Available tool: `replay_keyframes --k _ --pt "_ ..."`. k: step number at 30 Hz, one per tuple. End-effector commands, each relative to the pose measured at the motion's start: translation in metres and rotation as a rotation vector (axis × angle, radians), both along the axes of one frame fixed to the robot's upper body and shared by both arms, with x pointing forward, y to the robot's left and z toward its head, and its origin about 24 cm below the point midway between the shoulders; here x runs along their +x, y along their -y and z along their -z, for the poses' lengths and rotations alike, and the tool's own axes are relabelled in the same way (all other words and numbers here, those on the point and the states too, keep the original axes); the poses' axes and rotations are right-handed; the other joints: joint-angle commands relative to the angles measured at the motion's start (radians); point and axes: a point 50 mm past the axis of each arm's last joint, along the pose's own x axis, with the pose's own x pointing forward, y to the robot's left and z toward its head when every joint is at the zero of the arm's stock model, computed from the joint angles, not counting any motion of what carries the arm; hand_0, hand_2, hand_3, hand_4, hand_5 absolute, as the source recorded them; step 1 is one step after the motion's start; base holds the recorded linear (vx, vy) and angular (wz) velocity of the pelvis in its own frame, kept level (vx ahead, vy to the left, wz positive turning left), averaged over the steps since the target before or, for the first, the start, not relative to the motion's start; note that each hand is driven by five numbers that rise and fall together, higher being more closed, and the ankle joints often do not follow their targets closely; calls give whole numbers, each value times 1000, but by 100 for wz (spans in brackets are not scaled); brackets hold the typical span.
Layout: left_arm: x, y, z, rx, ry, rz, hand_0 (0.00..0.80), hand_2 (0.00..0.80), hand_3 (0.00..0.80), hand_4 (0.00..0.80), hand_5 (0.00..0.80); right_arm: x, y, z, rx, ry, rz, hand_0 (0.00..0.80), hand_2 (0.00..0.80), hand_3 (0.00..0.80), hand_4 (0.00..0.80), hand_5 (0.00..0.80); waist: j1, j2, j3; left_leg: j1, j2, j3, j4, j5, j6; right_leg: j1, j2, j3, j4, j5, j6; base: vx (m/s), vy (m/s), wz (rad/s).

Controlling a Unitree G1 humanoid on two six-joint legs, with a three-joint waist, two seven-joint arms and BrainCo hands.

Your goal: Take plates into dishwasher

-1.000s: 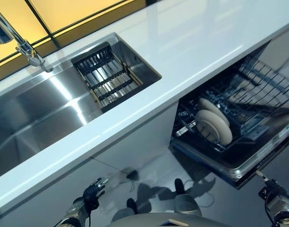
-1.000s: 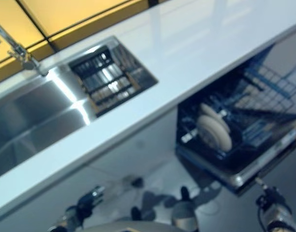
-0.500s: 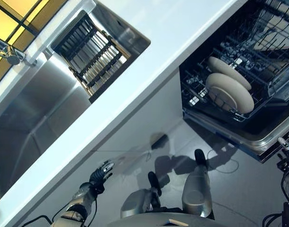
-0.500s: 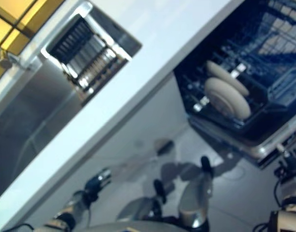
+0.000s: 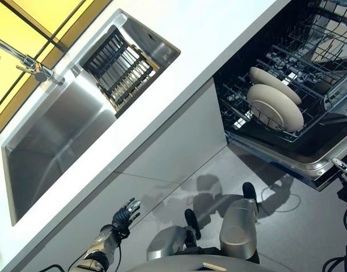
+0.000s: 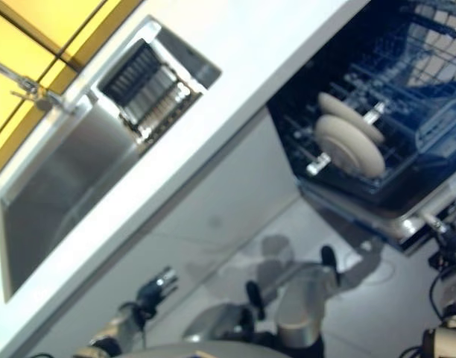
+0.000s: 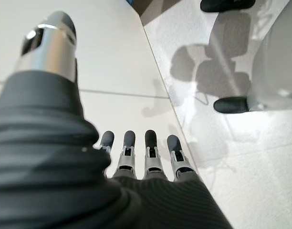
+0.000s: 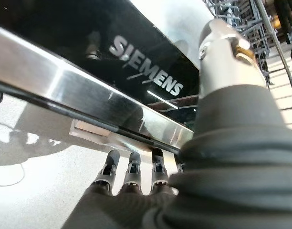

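Two beige plates [image 5: 275, 106] stand on edge in the lower rack [image 5: 309, 73] of the open dishwasher at the right. My left hand [image 5: 126, 214] hangs low at the lower left in front of the white cabinet front, fingers [image 7: 129, 143] straight and empty. At the far right edge my right hand [image 5: 345, 175] sits just below the front edge of the lowered dishwasher door [image 8: 88, 90]. Its fingers [image 8: 131, 169] are straight and hold nothing.
A white counter [image 5: 179, 68] runs diagonally across the view. It holds a steel sink [image 5: 54, 136] with a faucet [image 5: 26, 59] and a dark drain rack [image 5: 119, 68]. Grey floor [image 5: 287, 226] lies below the dishwasher door.
The whole picture has shifted as the camera moved. More of the sink and faucet shows now. Both hands stay low and empty.
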Motion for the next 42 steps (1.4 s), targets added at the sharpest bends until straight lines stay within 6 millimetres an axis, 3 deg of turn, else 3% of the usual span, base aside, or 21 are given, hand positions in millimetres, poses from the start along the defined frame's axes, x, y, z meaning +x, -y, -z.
replay_keyframes --k 1,10,23,34,42 --pt "-13 -14 1 59 -36 39 0 0 0 0 0 71 -41 -55 -69 238 -333 0 0 0 0 0 82 -75 -113 -63 -15 -47 209 -47 22 89 -2 -48 73 -118 -106 51 0 1" --pt "-37 -14 8 66 -115 48 0 0 0 0 0 89 -46 -80 -38 271 -373 0 0 0 0 0 141 -91 -155 -30 -15 -64 216 -43 18 178 -6 -72 43 -118 -105 116 -11 4" --pt "-68 -25 13 91 -218 27 0 0 0 0 0 102 -53 -82 28 266 -361 0 0 0 0 0 217 -124 -198 40 -1 -107 182 -26 7 302 2 -116 11 -120 -98 127 -27 12" --pt "-76 -39 11 118 -230 2 0 0 0 0 0 119 -69 -90 26 277 -388 0 0 0 0 0 266 -178 -215 59 28 -130 153 -9 -3 347 14 -153 -22 -110 -89 21 -21 26" --pt "-78 -51 9 153 -231 -26 0 0 0 0 0 124 -69 -96 22 274 -369 0 0 0 0 0 297 -224 -231 70 42 -140 133 -9 -1 372 27 -159 -60 -95 -82 16 -27 15"
